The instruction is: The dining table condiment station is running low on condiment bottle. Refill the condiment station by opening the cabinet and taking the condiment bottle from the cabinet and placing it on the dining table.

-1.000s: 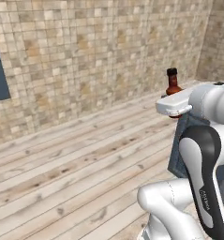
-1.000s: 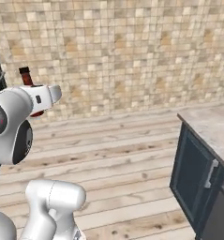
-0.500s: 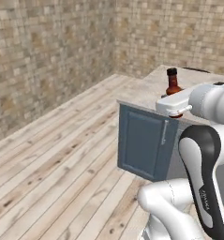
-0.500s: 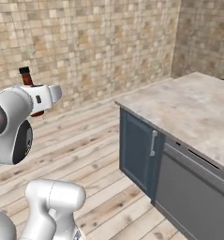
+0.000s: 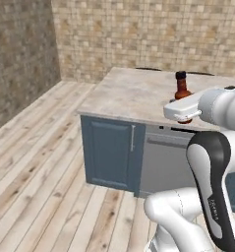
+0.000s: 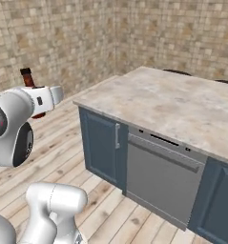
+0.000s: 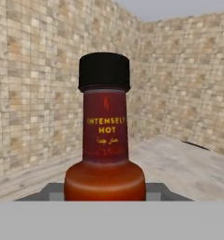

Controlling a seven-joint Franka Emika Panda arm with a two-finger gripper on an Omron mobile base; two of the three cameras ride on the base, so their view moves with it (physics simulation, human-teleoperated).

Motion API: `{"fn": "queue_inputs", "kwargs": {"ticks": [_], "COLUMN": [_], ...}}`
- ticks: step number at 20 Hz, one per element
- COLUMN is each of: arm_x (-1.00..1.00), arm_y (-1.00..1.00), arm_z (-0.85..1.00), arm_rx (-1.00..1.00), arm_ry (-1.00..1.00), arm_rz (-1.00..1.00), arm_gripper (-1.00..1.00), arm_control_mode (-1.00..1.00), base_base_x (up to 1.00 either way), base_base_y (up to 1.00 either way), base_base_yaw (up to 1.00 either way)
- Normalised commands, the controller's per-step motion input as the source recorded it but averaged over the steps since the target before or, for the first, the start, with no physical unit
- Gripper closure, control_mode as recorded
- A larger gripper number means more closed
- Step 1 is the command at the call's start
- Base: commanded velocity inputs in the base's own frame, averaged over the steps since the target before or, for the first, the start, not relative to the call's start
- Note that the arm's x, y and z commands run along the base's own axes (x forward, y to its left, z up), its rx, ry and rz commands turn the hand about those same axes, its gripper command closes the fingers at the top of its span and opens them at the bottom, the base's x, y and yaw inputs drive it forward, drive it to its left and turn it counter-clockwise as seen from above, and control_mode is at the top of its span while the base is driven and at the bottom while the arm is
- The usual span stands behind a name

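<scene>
Base has swung round so the table (image 5: 133,93) now fills the front, tool (image 5: 184,112) gripping the bottle (image 5: 182,91) upright above the floor; reach over before lowering.

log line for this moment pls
phase: carrying | tool: shut on hot sauce bottle, upright | island table: ahead, bottle not placed yet

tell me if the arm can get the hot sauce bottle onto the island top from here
Probably yes. The fingers hold the hot sauce bottle upright, above the level of the island top, and the near stretch of the stone is bare, with nothing between the bottle and it.
</scene>
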Motion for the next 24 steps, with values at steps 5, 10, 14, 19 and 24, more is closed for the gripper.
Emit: {"fn": "queue_inputs", "kwargs": {"ticks": [5, 10, 14, 19, 24], "arm_x": [0.00, 0.00, 0.00, 0.00, 0.00], "arm_y": [0.00, 0.00, 0.00, 0.00, 0.00], "arm_z": [0.00, 0.00, 0.00, 0.00, 0.00], "arm_rx": [0.00, 0.00, 0.00, 0.00, 0.00], "arm_ry": [0.00, 0.00, 0.00, 0.00, 0.00], "arm_rz": [0.00, 0.00, 0.00, 0.00, 0.00], "arm_gripper": [1.00, 1.00, 1.00, 1.00, 1.00], "arm_control_mode": [1.00, 1.00, 1.00, 1.00, 1.00], "base_base_x": [0.23, 0.24, 0.27, 0.33, 0.27], "base_base_y": [-0.28, -0.38, -0.11, 0.42, 1.00], "base_base_yaw": [-0.40, -0.36, -0.46, -0.36, -0.23]}}
